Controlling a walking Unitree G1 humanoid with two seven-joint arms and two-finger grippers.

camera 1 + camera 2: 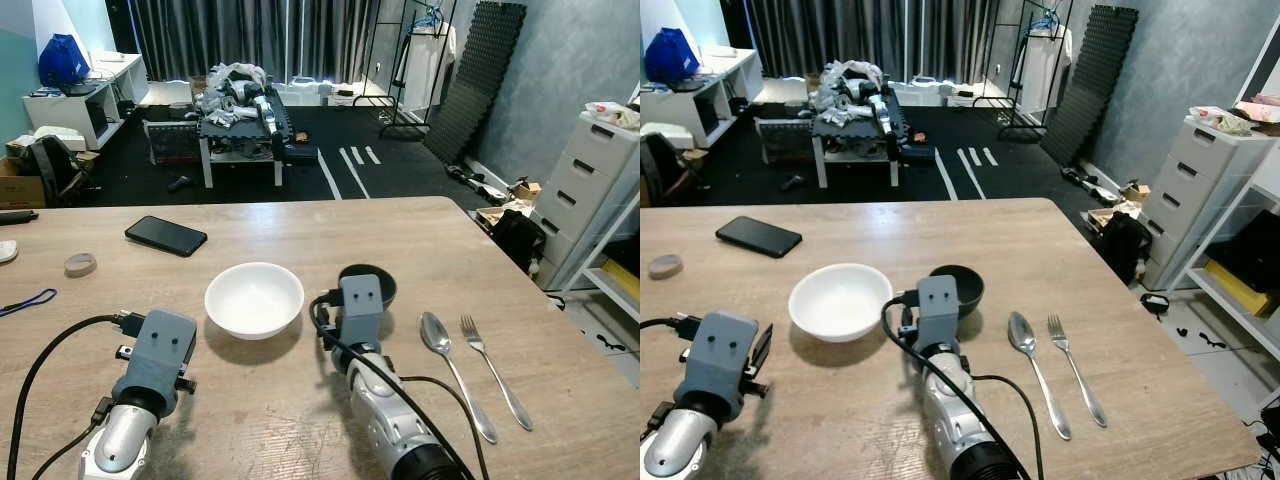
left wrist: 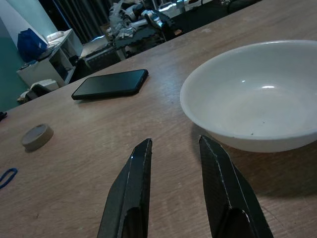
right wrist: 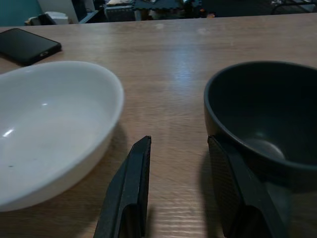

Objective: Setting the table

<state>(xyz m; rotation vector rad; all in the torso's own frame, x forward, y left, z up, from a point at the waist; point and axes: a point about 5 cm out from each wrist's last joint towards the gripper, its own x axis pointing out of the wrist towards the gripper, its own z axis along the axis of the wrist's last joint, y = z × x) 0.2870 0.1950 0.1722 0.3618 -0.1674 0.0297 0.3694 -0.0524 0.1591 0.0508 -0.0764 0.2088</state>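
Wooden table (image 1: pixel 300 225): bowls, spoon, fork, phone, tape.

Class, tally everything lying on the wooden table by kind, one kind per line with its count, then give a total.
Bowls: 2, white bowl and black bowl
Spoon: 1
Fork: 1
Phone: 1
Tape roll: 1
Blue cord: 1
Black object at the left edge: 1
White object at the left edge: 1
Total: 9

Head cameras are looking down across the table (image 1: pixel 450 240); both wrist cameras are skimming low, close, sharing the white bowl (image 2: pixel 252 99).
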